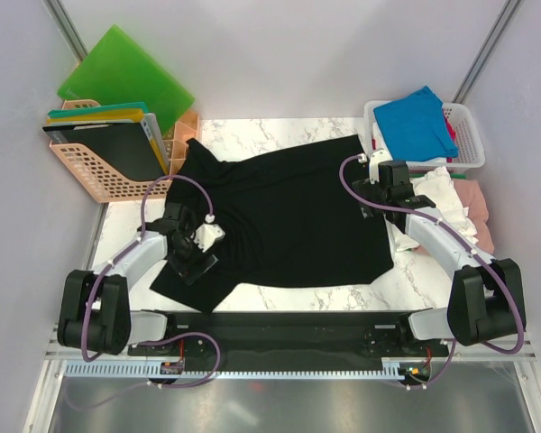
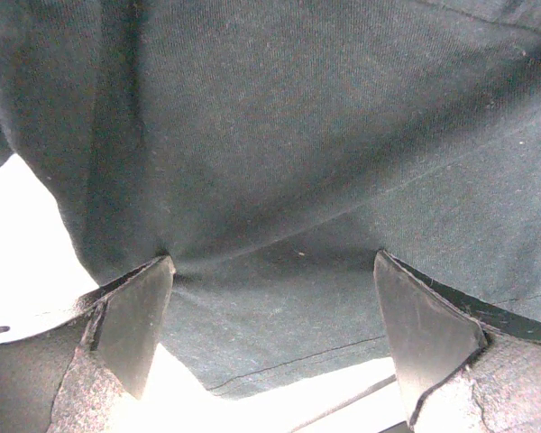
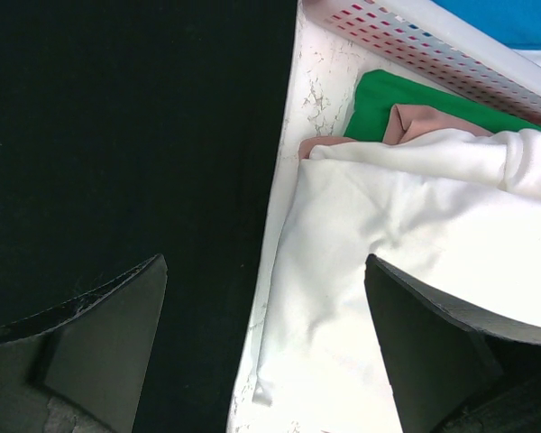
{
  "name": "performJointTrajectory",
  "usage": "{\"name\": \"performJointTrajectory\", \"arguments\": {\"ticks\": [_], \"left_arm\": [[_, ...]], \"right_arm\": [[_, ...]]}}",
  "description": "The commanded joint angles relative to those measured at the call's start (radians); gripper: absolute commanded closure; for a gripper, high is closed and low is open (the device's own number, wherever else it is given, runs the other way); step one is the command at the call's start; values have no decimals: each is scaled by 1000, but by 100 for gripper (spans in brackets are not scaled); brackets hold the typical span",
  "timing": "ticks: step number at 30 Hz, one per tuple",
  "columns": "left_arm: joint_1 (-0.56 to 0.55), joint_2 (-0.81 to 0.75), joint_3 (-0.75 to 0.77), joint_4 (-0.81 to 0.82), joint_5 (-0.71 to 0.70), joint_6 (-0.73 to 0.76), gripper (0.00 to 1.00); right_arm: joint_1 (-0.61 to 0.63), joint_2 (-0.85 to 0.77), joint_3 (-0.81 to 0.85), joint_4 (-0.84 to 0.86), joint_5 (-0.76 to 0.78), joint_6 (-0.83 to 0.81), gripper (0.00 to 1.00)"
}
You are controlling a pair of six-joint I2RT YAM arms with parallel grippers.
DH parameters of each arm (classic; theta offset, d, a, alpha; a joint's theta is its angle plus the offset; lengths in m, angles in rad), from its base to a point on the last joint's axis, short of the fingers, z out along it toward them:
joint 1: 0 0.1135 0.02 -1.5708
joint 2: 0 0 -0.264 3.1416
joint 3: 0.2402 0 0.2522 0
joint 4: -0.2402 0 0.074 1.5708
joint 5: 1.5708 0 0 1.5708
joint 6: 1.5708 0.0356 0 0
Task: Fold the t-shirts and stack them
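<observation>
Black t-shirt (image 1: 288,216) spread on the table (image 1: 252,135), left gripper (image 1: 192,257) and right gripper (image 1: 376,194) at opposite edges, both wide open, empty.

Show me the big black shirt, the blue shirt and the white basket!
black shirt (image 1: 288,216): top view, middle of its body.
blue shirt (image 1: 415,122): top view, middle of the folded cloth.
white basket (image 1: 470,142): top view, its right side wall.

Robot lab test cell, not a home. Plain grey enclosure walls (image 1: 279,54) and metal corner struts (image 1: 68,32) box in a marble-pattern table (image 1: 252,131). Left arm (image 1: 131,262) and right arm (image 1: 442,234) are bolted to a black base rail (image 1: 288,327), with a slotted cable duct (image 1: 279,368) in front.
</observation>
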Motion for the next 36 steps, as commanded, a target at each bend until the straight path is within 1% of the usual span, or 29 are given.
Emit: {"name": "performJointTrajectory", "arguments": {"ticks": [1, 9, 12, 15, 18, 21, 22, 24, 25, 28, 29, 36], "left_arm": [[59, -33, -44, -43, 6, 99, 0], [175, -105, -64, -96, 24, 174, 0], [267, -125, -68, -115, 30, 214, 0], [325, -150, -68, -149, 55, 249, 0], [335, -168, -70, -167, 67, 252, 0], [335, -187, -67, -175, 73, 254, 0], [335, -187, -65, -175, 75, 252, 0], [336, -180, -58, -179, 76, 251, 0], [336, -177, -56, -181, 78, 249, 0], [335, -176, -53, -183, 81, 245, 0], [335, -176, -53, -184, 82, 243, 0], [336, -167, -67, -184, 93, 226, 0]], "right_arm": [[-2, -12, -1, 28, 0, 11, 2], [-3, -3, -1, 28, 8, 1, 2], [-2, -7, 1, 26, 5, 1, 2], [-2, -8, -1, 28, 3, -2, 2], [-2, 8, 2, 28, -6, -6, 2], [-2, 48, 16, 10, -105, -28, 2], [-2, 80, 24, -13, -168, -37, 2], [3, 124, 65, -41, -205, -46, 2], [6, 173, 82, -76, -224, -49, 2], [46, 253, 133, -102, -224, -66, 2], [72, 270, 146, -104, -199, -68, 2], [171, 357, 218, -96, -178, -60, 2]]}}
